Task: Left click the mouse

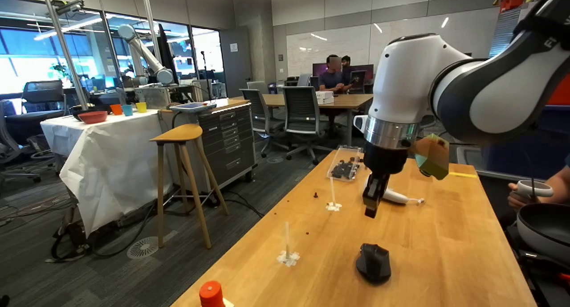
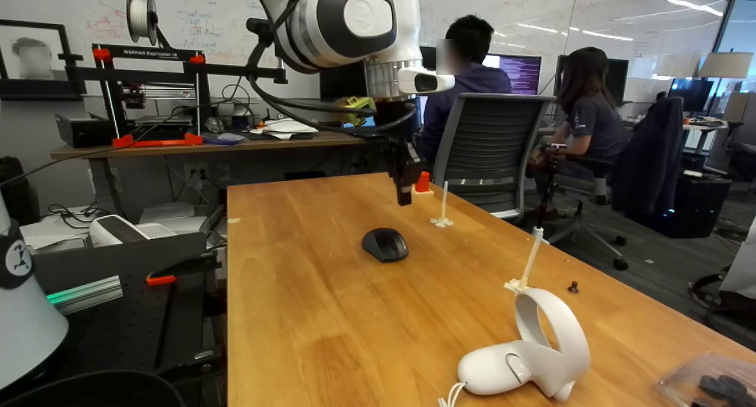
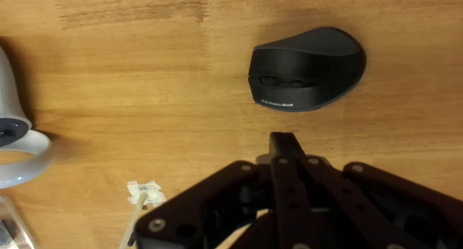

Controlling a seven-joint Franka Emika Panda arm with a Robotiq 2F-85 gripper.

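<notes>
The black mouse lies on the wooden table, also in an exterior view and in the wrist view. In the wrist view its scroll wheel and two front buttons face left, with white lettering along its lower edge. My gripper hangs above the table, apart from the mouse; it also shows in an exterior view. Its fingertips are together with nothing between them, just below the mouse's lettered side in the wrist view. The mouse is fully visible there.
A white ring-shaped controller lies on the table. Two thin upright sticks are taped to the table along one edge. An orange-red stacked piece and a clear tray of dark bits stand near opposite ends.
</notes>
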